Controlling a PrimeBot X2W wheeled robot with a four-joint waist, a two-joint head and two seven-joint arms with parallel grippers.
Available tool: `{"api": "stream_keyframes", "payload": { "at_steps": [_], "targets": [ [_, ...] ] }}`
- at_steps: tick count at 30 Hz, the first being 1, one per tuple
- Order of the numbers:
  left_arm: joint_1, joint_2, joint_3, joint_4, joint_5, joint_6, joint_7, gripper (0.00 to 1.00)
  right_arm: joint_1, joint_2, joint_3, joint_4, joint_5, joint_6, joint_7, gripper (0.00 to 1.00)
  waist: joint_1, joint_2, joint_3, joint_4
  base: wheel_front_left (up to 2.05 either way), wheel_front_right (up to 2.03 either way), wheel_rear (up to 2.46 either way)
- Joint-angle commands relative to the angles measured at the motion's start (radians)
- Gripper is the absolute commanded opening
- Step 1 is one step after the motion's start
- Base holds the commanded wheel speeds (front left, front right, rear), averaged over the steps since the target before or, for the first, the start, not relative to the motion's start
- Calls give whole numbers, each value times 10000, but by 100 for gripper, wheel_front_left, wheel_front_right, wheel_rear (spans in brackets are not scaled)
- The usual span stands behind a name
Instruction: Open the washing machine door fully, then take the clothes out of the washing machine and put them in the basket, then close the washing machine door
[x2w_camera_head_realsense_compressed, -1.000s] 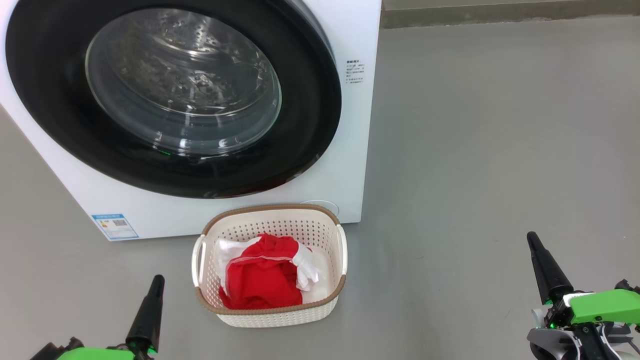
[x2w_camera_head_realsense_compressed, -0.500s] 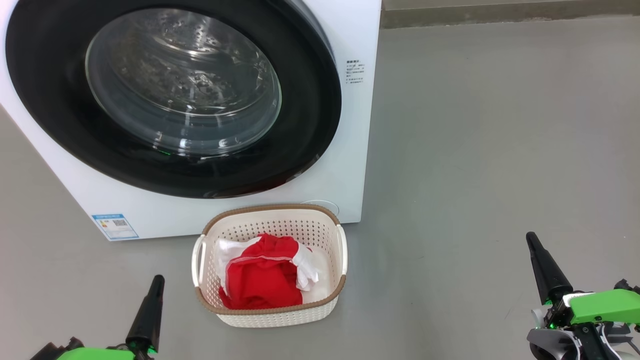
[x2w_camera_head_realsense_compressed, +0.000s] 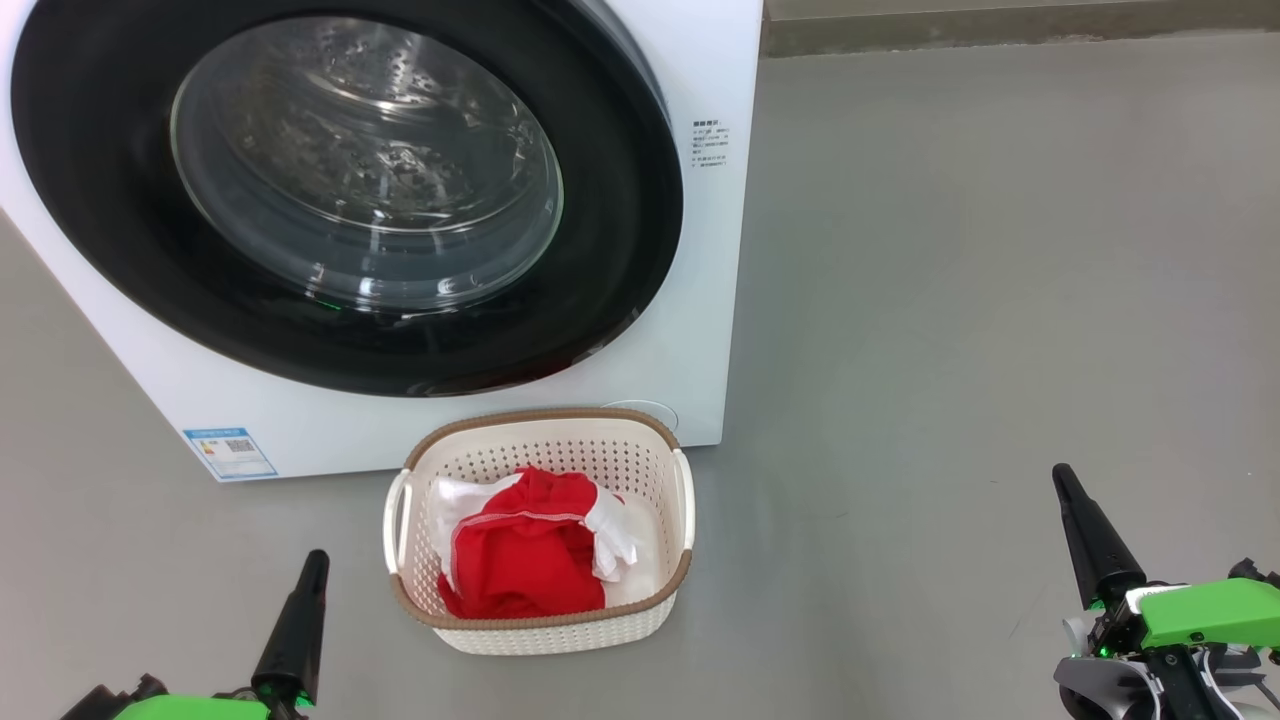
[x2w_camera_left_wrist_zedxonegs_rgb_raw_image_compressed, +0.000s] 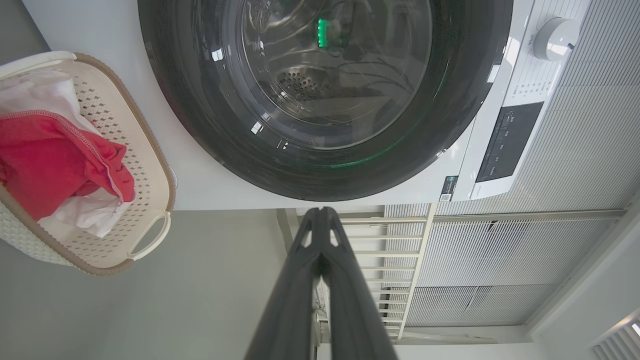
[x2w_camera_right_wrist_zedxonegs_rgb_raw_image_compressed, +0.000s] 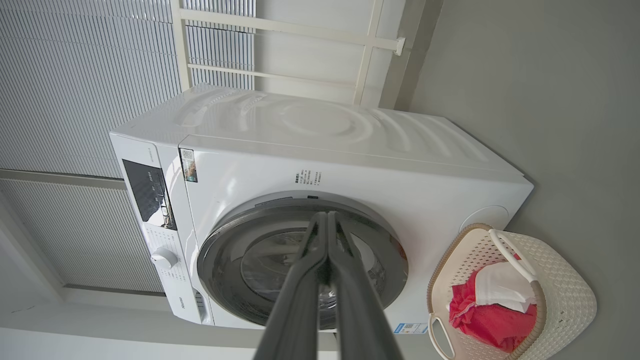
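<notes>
Both grippers low and empty, laundry in the basket, door flush on the machine.
Nearest the camera, the left gripper with two long dark fingers pressed together and holding nothing, points up at lower left; the right gripper, fingers likewise together and empty, sits at lower right, well apart from everything. Between them on the grey floor stands the small cream-white perforated plastic basket with a brown rim, containing the bright red and white fabric clothes. Just behind it is the big white front-loading washing machine, its large round door, black-rimmed with a glass window, lying closed against the front.
</notes>
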Motion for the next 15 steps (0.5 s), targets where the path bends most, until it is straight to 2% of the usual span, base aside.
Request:
{"api": "stream_keyframes", "payload": {
  "at_steps": [1, 15],
  "targets": [
    [-414, 181, 264, -204, -69, -71, 45, 0, -426, -42, 134, -242, -5, 6, 33, 0, 0, 0, 0, 0, 0, 0, 0],
    [-414, 181, 263, -205, -69, -71, 45, 0, -427, -33, 122, -242, -15, 6, 43, 0, 0, 0, 0, 0, 0, 0, 0]
  ]
}}
